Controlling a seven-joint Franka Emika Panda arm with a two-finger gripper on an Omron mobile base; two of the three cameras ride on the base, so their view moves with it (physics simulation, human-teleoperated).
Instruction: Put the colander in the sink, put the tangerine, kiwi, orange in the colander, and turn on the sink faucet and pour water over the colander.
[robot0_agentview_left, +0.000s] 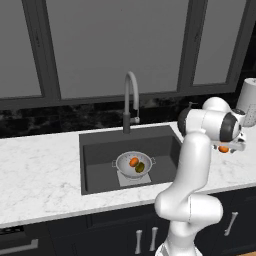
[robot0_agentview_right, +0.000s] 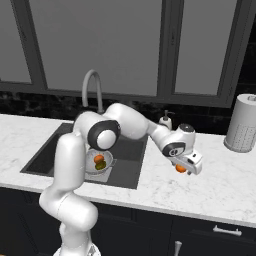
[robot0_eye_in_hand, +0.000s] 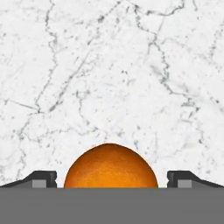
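Observation:
The silver colander (robot0_agentview_left: 120, 163) (robot0_agentview_right: 90, 165) stands in the dark sink (robot0_agentview_left: 100, 152) (robot0_agentview_right: 50, 155). Inside it lie the tangerine (robot0_agentview_left: 133, 162) (robot0_agentview_right: 99, 159) and the kiwi (robot0_agentview_left: 140, 168) (robot0_agentview_right: 101, 165). On the marble counter right of the sink rests the orange (robot0_agentview_left: 223, 149) (robot0_agentview_right: 180, 169) (robot0_eye_in_hand: 110, 168). My gripper (robot0_agentview_right: 183, 169) (robot0_eye_in_hand: 111, 180) is lowered over it, open, one fingertip (robot0_eye_in_hand: 41, 178) on each side of the fruit and clear of it. Behind the basin rises the sink faucet (robot0_agentview_left: 131, 95) (robot0_agentview_right: 92, 85); no stream comes from it.
A tall pale perforated cylinder (robot0_agentview_left: 247, 102) (robot0_agentview_right: 243, 122) stands at the back right of the counter. A small soap dispenser (robot0_agentview_right: 165, 120) sits behind the sink's right corner. Dark windows run along the back wall.

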